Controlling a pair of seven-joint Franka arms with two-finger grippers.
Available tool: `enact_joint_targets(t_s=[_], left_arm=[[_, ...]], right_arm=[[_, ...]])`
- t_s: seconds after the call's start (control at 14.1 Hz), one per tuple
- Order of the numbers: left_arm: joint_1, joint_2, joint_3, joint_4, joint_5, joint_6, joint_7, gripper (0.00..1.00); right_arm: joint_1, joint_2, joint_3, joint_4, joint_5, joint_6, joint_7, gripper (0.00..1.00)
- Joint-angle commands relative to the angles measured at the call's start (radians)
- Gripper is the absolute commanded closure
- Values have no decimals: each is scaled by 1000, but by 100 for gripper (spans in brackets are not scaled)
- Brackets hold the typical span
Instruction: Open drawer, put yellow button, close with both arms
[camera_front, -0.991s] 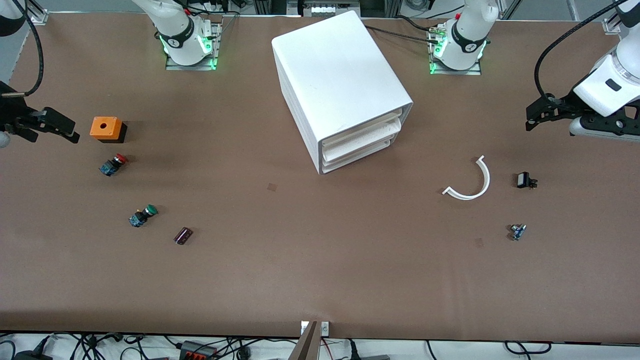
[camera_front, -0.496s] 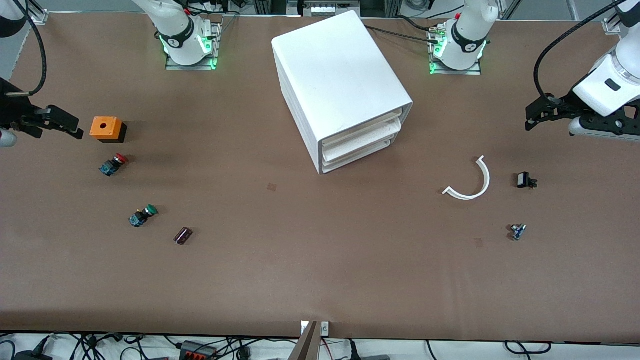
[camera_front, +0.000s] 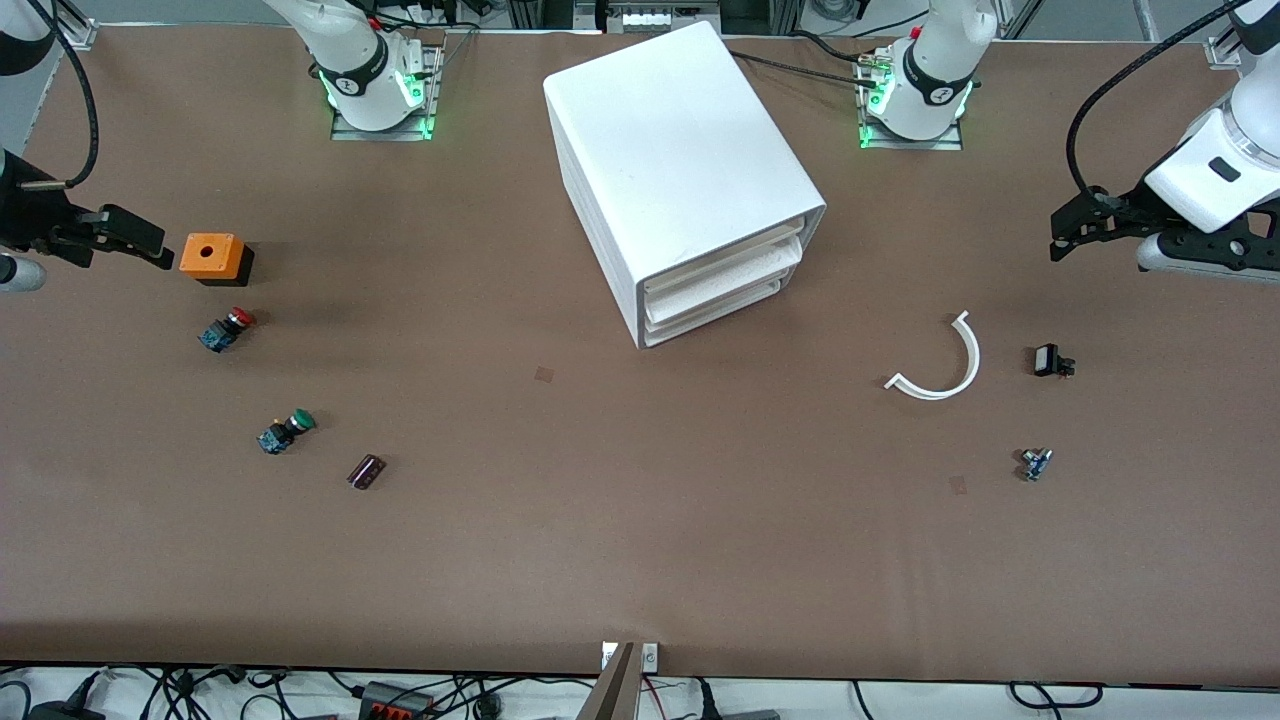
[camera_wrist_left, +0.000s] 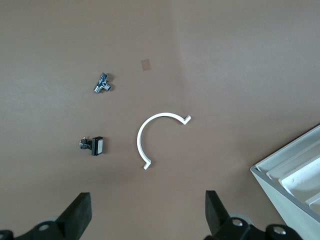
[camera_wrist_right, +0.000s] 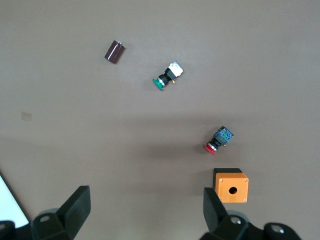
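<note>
Front view: the drawer (camera_front: 722, 256), top of three in the white cabinet (camera_front: 680, 150), sits flush with the two below it, so it is shut. The cabinet stands mid-tabletop (camera_front: 640, 540), its front turned toward the left arm's end.

The yellow button is not visible in any view. Only the red button (camera_front: 227, 328) and the green button (camera_front: 286, 429) lie out, toward the right arm's end, near an orange box (camera_front: 207, 255) and a dark cylinder (camera_front: 366, 471). It could be inside the shut drawer or out of frame; I can't tell.

My left fingers (camera_front: 1068, 230) hang over the left arm's end of the tabletop. Left wrist view: they are spread wide apart, holding nothing, looking down on a white curved strip (camera_wrist_left: 157, 137), a small black part (camera_wrist_left: 94, 145) and a small metal fitting (camera_wrist_left: 102, 83).

My right fingers (camera_front: 135, 235) hang just beside the orange box, over the right arm's end. Right wrist view: also wide apart and holding nothing.

My read: both arms are parked out wide to keep the drawer front clear, either before the opening step or after closing.
</note>
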Motion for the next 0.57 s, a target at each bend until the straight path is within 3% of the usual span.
enact_joint_targets(t_s=[0.0, 0.5], left_arm=[[-6, 7, 3, 24, -11, -23, 9, 0], [-6, 7, 2, 24, -11, -23, 9, 0]], right_arm=[[-14, -2, 16, 2, -12, -10, 0, 0], [-16, 5, 16, -1, -12, -5, 2, 0]])
